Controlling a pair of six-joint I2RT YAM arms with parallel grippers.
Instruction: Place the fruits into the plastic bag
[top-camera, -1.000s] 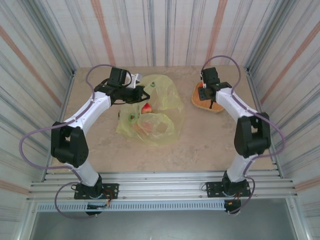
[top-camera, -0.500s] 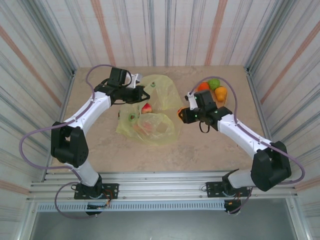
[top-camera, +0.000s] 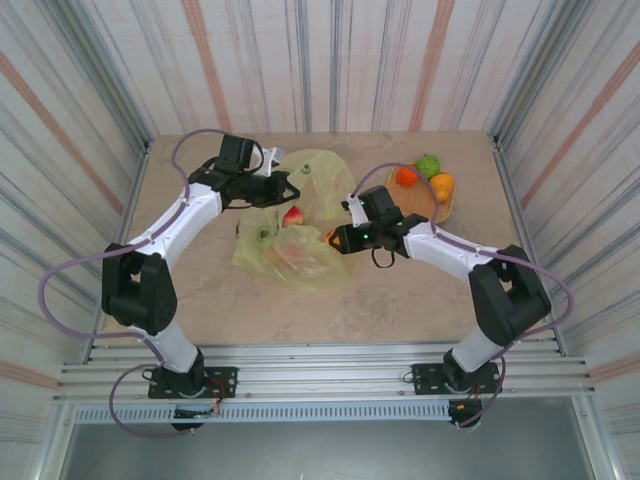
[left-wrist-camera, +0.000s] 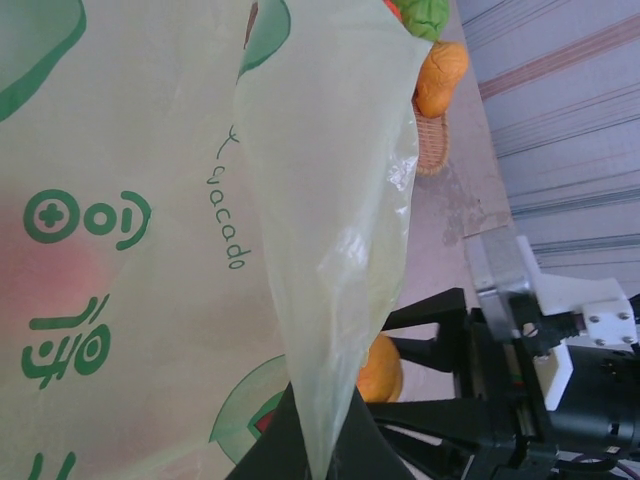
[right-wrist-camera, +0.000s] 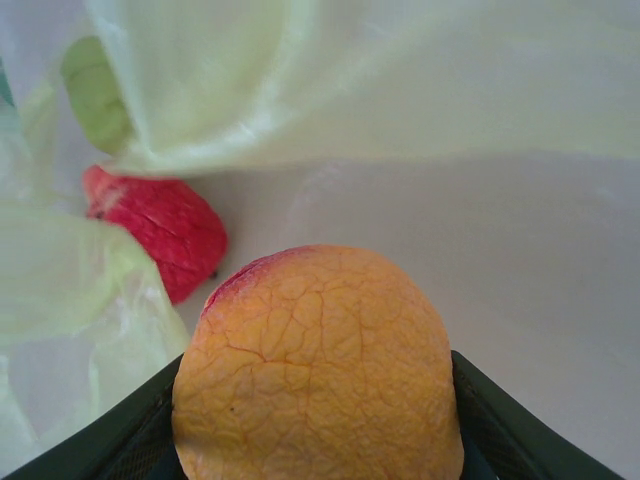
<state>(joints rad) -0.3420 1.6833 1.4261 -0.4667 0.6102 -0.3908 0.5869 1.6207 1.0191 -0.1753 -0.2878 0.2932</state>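
Orange fruit (right-wrist-camera: 318, 360): I am gripping it in my right claw (top-camera: 342, 240), holding it at the bag's mouth so that release drops it inside.
Plastic bag (top-camera: 325, 185): it is lying mid-table (top-camera: 400, 290), toward the far edge. My left claw (top-camera: 290, 186) is pinching the upper film, keeping the mouth lifted.
Red fruit (right-wrist-camera: 160, 225): it is lying inside the bag.
Three fruits (top-camera: 428, 165): they are waiting on the woven tray (top-camera: 447, 205), far right corner.

The plastic bag (left-wrist-camera: 150, 300) carries thin green letters reading "vacado", running sideways just beside its hanging fold. The bolder green signs near this word cannot be read.
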